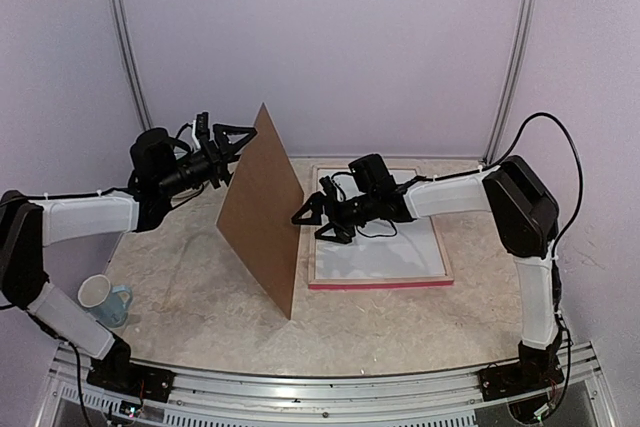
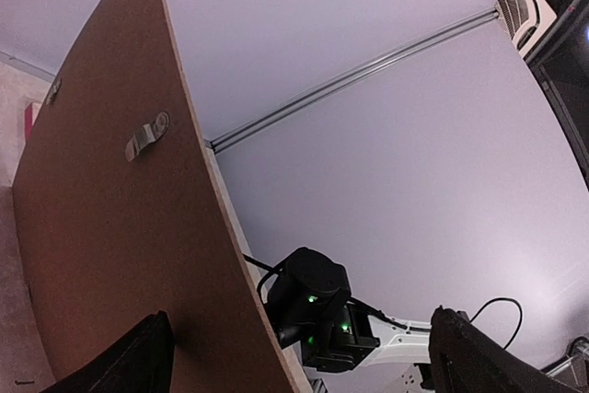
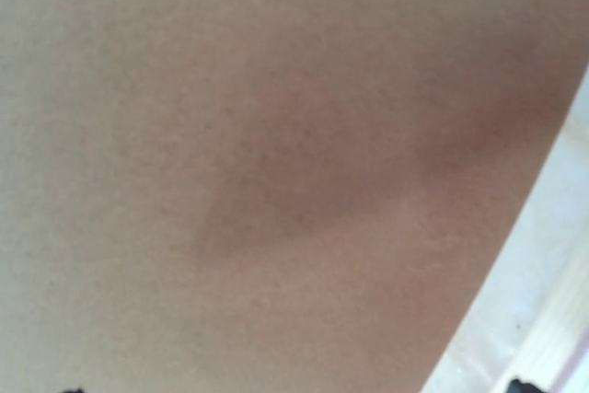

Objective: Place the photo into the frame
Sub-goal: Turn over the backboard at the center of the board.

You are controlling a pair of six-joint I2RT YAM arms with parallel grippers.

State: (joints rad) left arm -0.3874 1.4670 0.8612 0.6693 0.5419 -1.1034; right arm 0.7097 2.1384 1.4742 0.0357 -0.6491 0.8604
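Handling the backing board (image 1: 262, 217), upright at 9 o'clock of the frame (image 1: 400, 284), with left gripper (image 1: 228, 139) and right gripper (image 1: 310, 219) both spread, clamping nothing; next, probably clamp its edge.

Reaching inward from both sides. Holding left gripper (image 1: 238, 147) spread wide, pointed right; right gripper (image 1: 306, 217) spread wide too, pointed left, much lower, tilted down.
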